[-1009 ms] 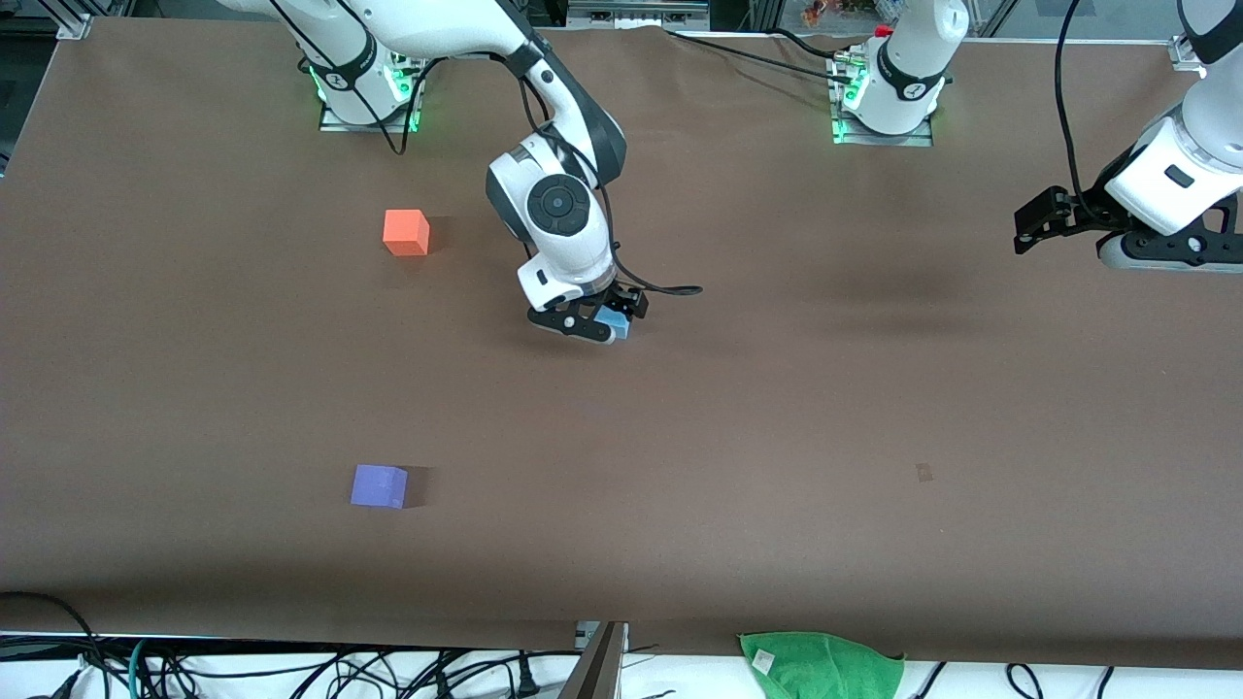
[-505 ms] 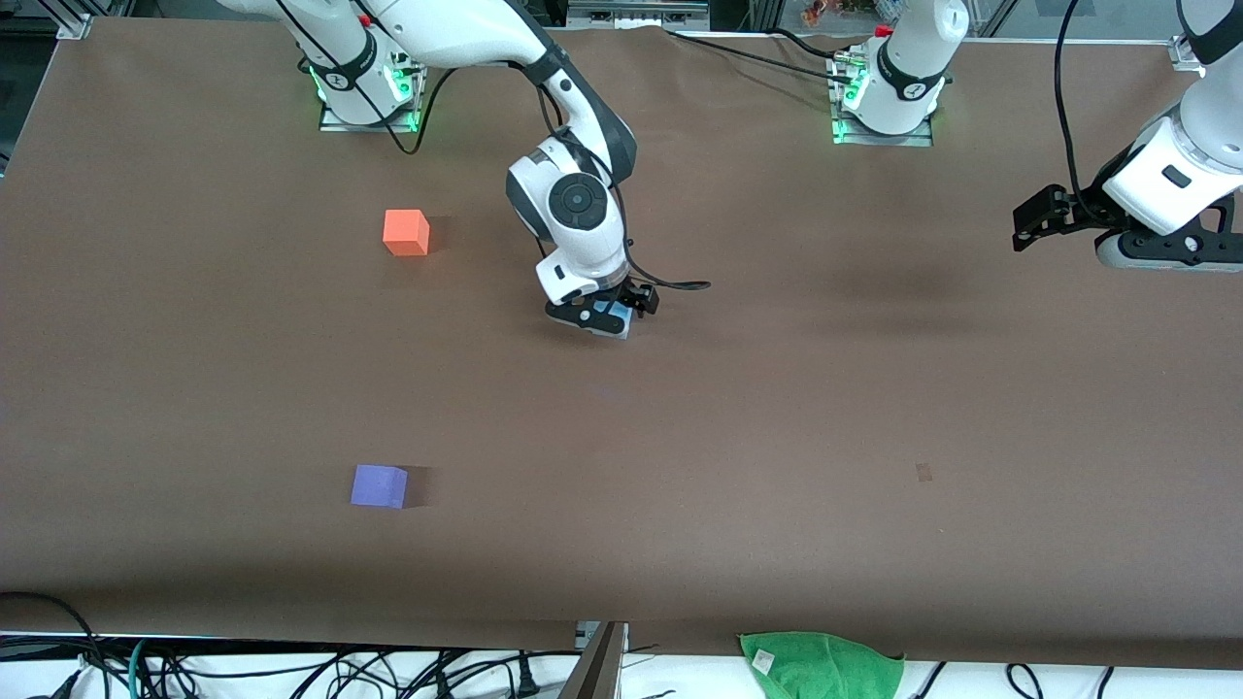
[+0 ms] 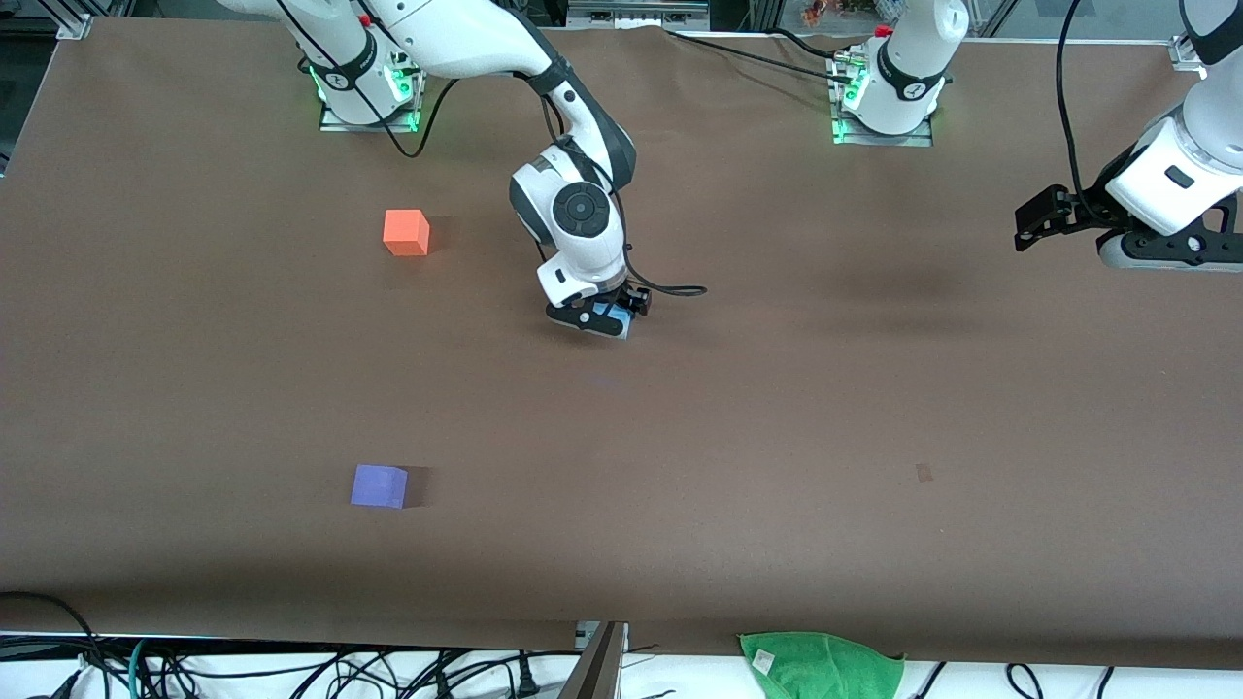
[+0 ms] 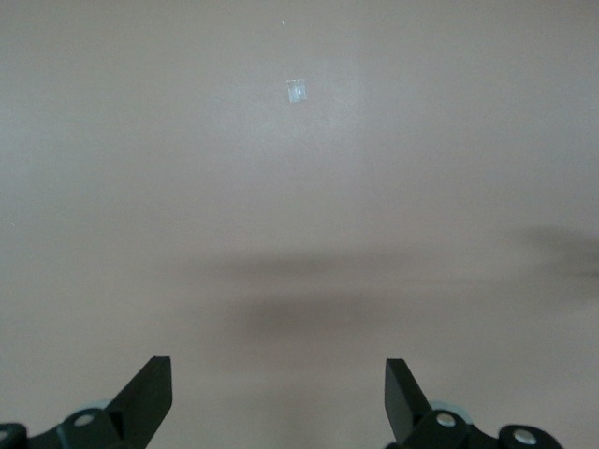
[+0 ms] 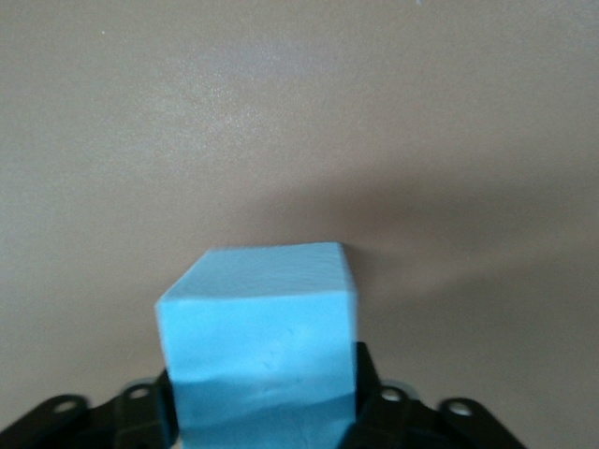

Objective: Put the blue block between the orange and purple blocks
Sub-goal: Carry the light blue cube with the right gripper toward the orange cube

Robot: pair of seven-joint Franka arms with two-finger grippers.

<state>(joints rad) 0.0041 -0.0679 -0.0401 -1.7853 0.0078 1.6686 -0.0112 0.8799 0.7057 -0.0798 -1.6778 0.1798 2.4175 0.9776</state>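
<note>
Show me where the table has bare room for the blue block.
Bare table runs from the orange block to the purple block. Only the middle is crowded: right gripper shut on the blue block. The left gripper waits open, over its end.

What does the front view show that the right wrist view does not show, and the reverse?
Only the front view shows the orange block, the purple block nearer to the camera, the green cloth at the table's edge, and the left gripper waiting open over the left arm's end of the table. Only the right wrist view shows the blue block large, with the fingers against its sides. Both show the right gripper down at the blue block on the brown table.
</note>
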